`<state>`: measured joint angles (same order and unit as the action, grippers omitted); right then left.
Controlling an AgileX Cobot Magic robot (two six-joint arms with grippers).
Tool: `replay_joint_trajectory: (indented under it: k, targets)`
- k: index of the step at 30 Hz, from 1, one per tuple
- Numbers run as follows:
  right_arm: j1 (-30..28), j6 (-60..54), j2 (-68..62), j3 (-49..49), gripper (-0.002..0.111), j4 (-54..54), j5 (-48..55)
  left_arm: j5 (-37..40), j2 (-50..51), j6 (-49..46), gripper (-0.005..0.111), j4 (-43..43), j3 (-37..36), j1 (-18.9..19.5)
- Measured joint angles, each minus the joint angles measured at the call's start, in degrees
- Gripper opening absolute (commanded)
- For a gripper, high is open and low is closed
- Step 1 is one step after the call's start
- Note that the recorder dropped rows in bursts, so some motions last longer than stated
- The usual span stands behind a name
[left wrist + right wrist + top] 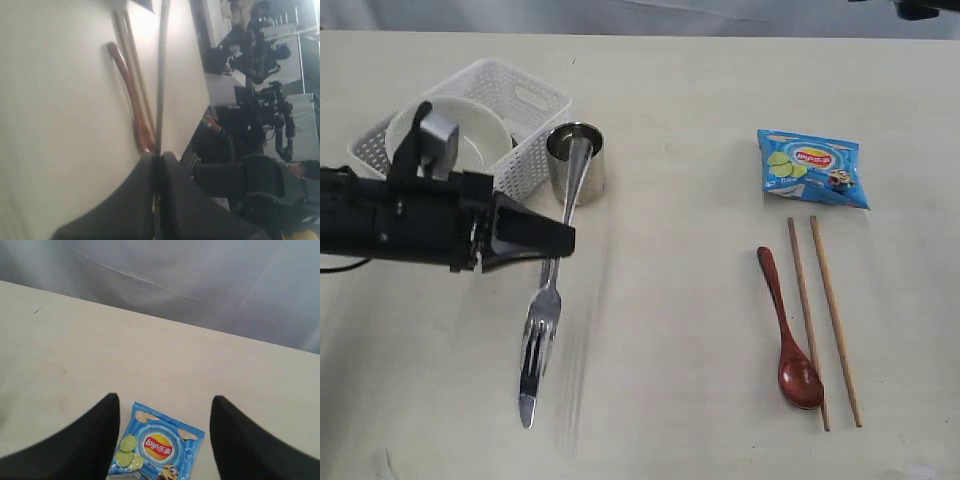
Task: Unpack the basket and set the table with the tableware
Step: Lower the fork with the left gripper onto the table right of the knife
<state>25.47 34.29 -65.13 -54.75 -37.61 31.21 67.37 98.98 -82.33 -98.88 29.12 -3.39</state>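
Fork (542,320) axis up-down in exterior view, tines lowest; left gripper (568,240) pinching it, right gripper (165,398) half open.

Shiny steel cup (595,175), glossy wooden spoon (783,330), perforated plastic basket (525,150), matt table (670,330).

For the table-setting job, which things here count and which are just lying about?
Belongs to the job:
- basket, with the cream bowl inside it
- steel cup
- steel knife and fork, held in the shut left gripper
- wooden spoon
- two chopsticks
- table

Just lying about:
- blue snack packet, which the open right gripper faces
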Motion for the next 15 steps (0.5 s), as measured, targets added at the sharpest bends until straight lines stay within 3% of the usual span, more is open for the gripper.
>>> replay_joint_trajectory:
  k: [4, 11, 15]
  targets:
    - [0.0, -0.41, 0.0, 0.0, 0.052, 0.0, -0.22, -4.14, -3.06, 0.28, 0.0, 0.0, -2.33, -3.66]
    - [0.0, -0.74, 0.0, 0.0, 0.052, 0.09, -0.22, -18.28, -16.18, 7.24, 0.0, -0.49, -2.98, -6.27]
    - [0.0, -0.85, 0.0, 0.0, 0.052, 0.22, -0.22, -27.61, -24.78, 13.38, 0.0, -0.59, -2.98, -11.22]
